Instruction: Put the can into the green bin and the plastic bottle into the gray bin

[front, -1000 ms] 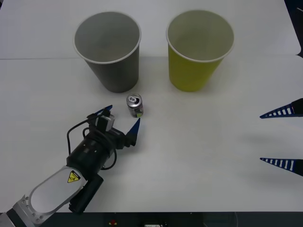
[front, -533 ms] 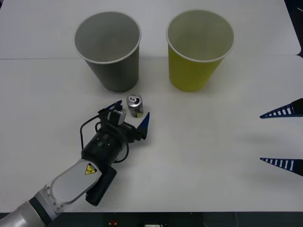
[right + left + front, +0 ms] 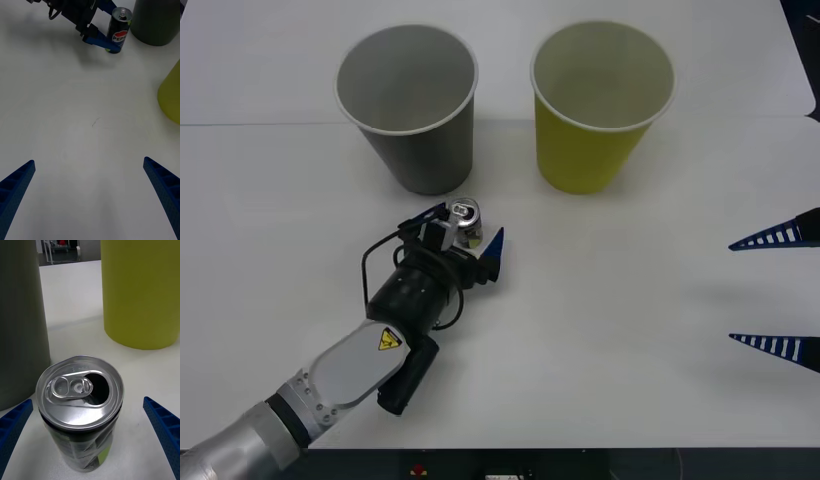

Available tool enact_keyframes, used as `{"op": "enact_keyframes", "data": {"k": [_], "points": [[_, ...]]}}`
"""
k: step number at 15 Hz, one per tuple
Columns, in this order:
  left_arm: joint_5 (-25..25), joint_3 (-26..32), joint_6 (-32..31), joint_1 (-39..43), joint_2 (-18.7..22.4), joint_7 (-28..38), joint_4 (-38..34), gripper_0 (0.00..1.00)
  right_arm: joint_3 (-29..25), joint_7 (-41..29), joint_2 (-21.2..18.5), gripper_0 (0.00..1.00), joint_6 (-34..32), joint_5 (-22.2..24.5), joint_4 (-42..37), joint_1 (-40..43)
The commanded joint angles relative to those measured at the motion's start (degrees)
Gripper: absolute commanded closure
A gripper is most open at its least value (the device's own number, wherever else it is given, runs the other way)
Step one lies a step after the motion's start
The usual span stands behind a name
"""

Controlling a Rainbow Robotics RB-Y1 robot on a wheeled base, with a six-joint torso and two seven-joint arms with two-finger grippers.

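Note:
The can (image 3: 467, 222) stands upright on the white table (image 3: 610, 330), just in front of the gray bin (image 3: 407, 105). The green bin (image 3: 600, 105) is to the right of the gray one. My left gripper (image 3: 463, 233) is open, one blue finger on each side of the can, with gaps between the fingers and the can. In the left wrist view the can (image 3: 80, 408) sits close between the fingers, its silver top opened, with the gray bin (image 3: 20, 322) and green bin (image 3: 140, 292) behind. My right gripper (image 3: 780, 292) waits open at the right edge. The plastic bottle is out of view.
The right wrist view shows the can (image 3: 119, 30) with the left gripper (image 3: 103, 22) around it, the gray bin (image 3: 155, 18) beyond and the green bin (image 3: 170, 97) at the side. Bare white table lies between the two arms.
My left arm has pushed forward towards the can, so its open fingers now stand on both sides of it. The can, both bins and the right arm have not moved.

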Motion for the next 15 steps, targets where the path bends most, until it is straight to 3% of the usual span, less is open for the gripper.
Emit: {"op": "enact_keyframes", "data": {"k": [1,2,4,12,15], "points": [[-0.15,-0.06,-0.04,-0.50,-0.36,0.16,0.59,0.00,0.00,0.00,0.00,0.00,0.00,0.00,0.00,0.00],[-0.32,-0.06,-0.04,-0.41,-0.36,0.16,0.50,0.02,0.00,0.00,0.00,0.00,0.00,0.00,0.00,0.00],[-1.12,-0.06,-0.04,-0.41,-0.36,0.25,0.59,1.00,0.00,0.00,0.00,0.00,0.00,0.00,0.00,0.00],[-3.23,0.02,-1.01,-0.41,-0.54,0.69,0.59,1.00,0.00,0.00,0.00,0.00,0.00,0.00,0.00,0.00],[-3.93,0.02,-2.94,0.73,1.04,0.69,-2.40,1.00,0.00,0.00,0.00,0.00,0.00,0.00,0.00,0.00]]}}
